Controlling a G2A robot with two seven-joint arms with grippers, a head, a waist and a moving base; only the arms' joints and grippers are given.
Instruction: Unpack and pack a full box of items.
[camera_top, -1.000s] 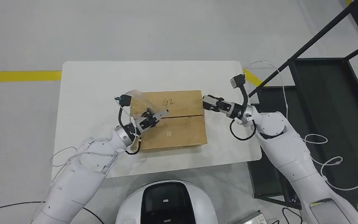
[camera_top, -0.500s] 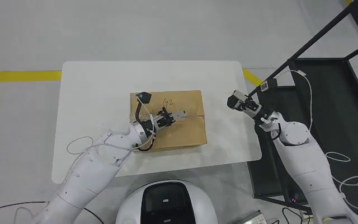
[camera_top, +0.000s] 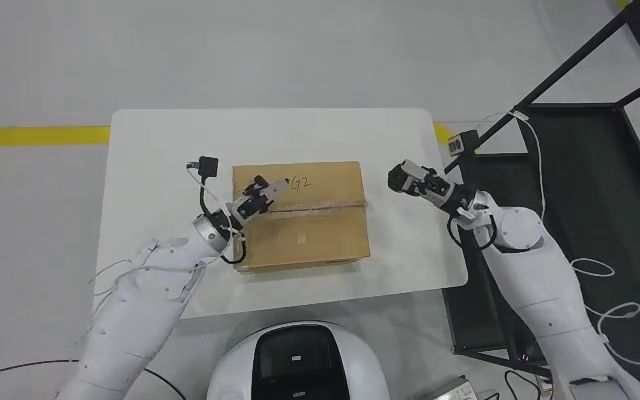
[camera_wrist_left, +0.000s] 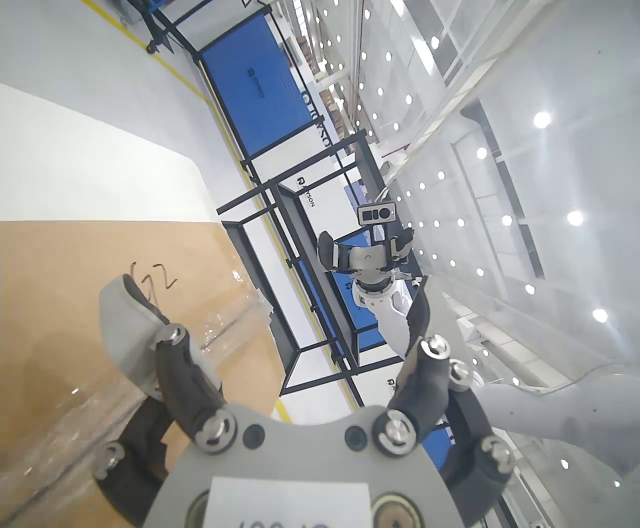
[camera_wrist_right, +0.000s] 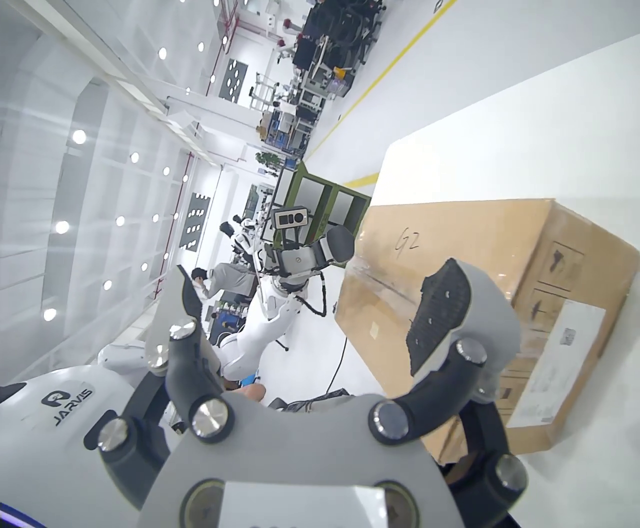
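I can read one handwritten mark, "G2", in dark pen on the top of the brown cardboard box. A white sticker on the box's side wall carries print too small for me to make out.

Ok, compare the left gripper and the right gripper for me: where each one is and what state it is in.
The left gripper is over the lid of the box, by the taped seam; the right gripper is off the box, over the table beside its end, apart from it. The left gripper points along the lid; the right gripper points out above the box. Both are open and hold nothing.
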